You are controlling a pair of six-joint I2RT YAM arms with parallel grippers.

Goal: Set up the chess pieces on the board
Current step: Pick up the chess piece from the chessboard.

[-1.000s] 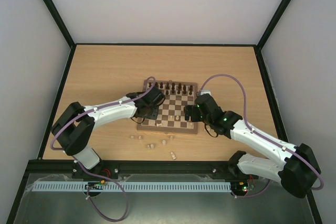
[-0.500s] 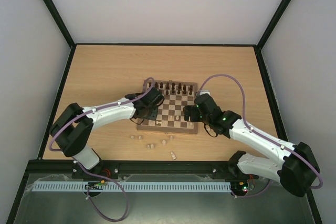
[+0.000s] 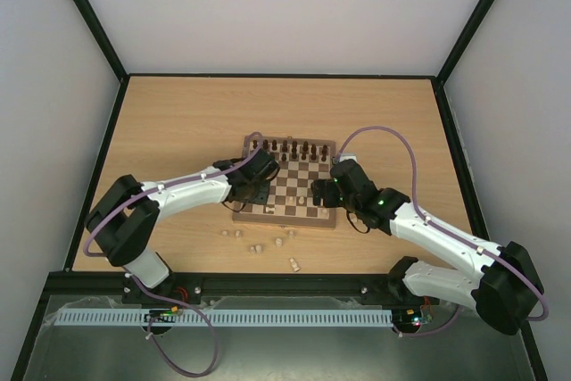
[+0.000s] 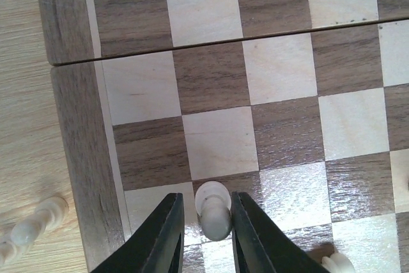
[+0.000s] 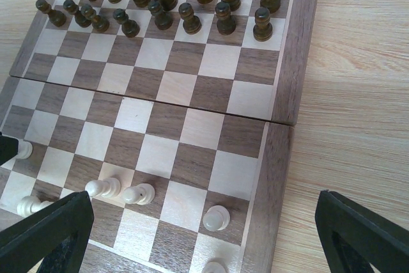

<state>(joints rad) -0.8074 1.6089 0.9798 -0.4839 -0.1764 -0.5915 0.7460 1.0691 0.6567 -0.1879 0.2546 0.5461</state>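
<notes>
The board lies mid-table, between the two grippers. Dark pieces stand in two rows along its far edge. From overhead they are too small to tell apart, and the right wrist view crops the tops of a few in the back row.

The left gripper is closed narrowly on a pale pawn near the board's left border. Its black fingers flank the pawn closely. The pawn's base shows behind its own head, so it probably rests on the square, though that cannot be confirmed. From the right wrist, only a sliver of this pawn shows at the picture's left edge.

The right gripper hangs over the board's near right part with its jaws spread wide and nothing between them. Below it, two pale pieces stand upright and one lies on its side on the near rows. A pale pawn beside them stands upright, and another is cut off at the bottom edge.

More pale pieces lie scattered on the table in front of the board. Two show in the left wrist view, one cropped at the edge.
</notes>
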